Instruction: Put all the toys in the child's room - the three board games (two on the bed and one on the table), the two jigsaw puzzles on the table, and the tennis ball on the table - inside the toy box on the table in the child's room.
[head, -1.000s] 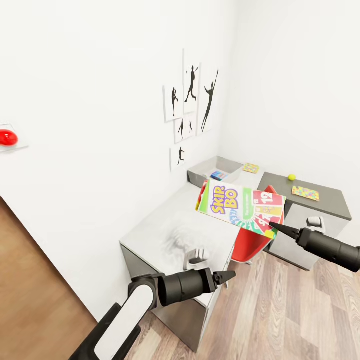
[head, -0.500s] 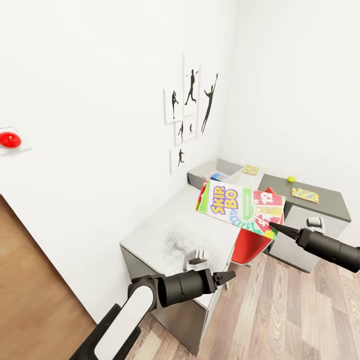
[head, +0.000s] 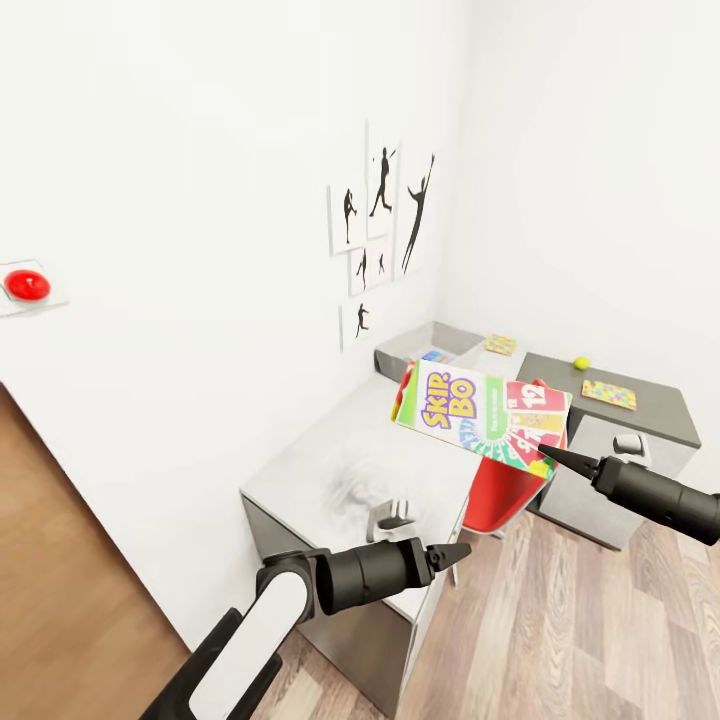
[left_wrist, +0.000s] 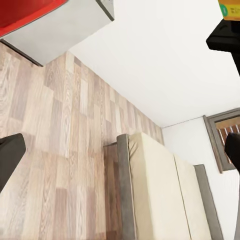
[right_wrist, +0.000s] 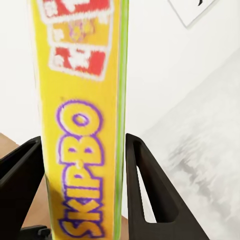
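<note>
SKIP-BO box pinched in right end effector, held above worktop; left end effector open, empty.

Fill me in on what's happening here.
The robot's right gripper holds the SKIP-BO box by its edge, raised in front of the desk. The left gripper is empty, hanging near the desk's front edge. The grey toy box sits at the desk's far end with something colourful already inside. A tennis ball and two puzzles lie on the desk, not yet collected.
</note>
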